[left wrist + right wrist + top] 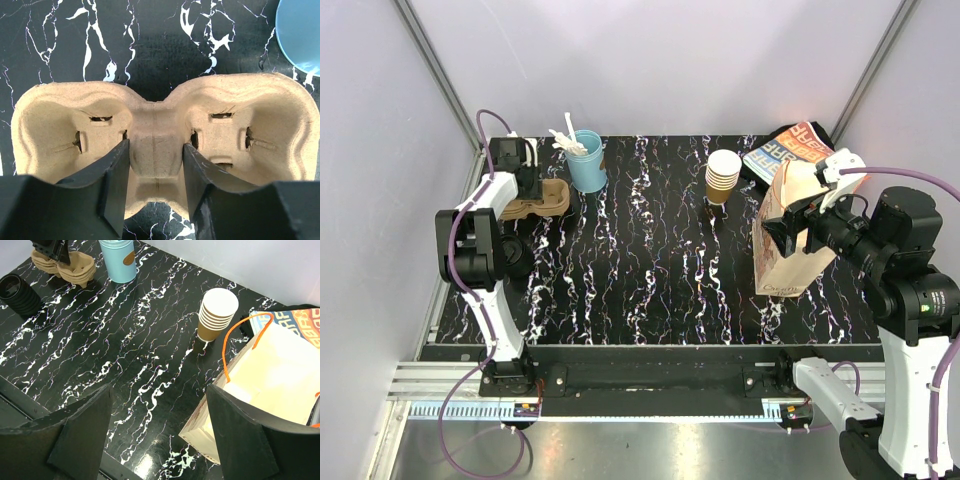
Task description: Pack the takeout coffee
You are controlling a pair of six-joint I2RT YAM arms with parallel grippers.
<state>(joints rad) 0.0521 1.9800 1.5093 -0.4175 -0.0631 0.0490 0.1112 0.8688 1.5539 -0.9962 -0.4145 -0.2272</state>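
No single takeout coffee cup shows in any view. My left gripper [156,145] straddles the middle ridge of a tan pulp cup carrier [55,125], one finger in each well. Both fingers press against the ridge's sides. From above, the left gripper [528,180] and the carrier [552,196] sit at the far left of the table. My right gripper [159,390] hangs open over the black marbled table with nothing between its fingers, and its right finger is beside the open paper bag [280,375]. From above, the right gripper [783,222] is at the bag's [790,265] upper left edge.
A stack of nested brown cups [723,175] stands left of the bag. A light-blue cup [586,165] with white utensils is next to the carrier. A black ribbed stack [20,295] sits near the left arm. A printed paper [790,148] lies behind the bag.
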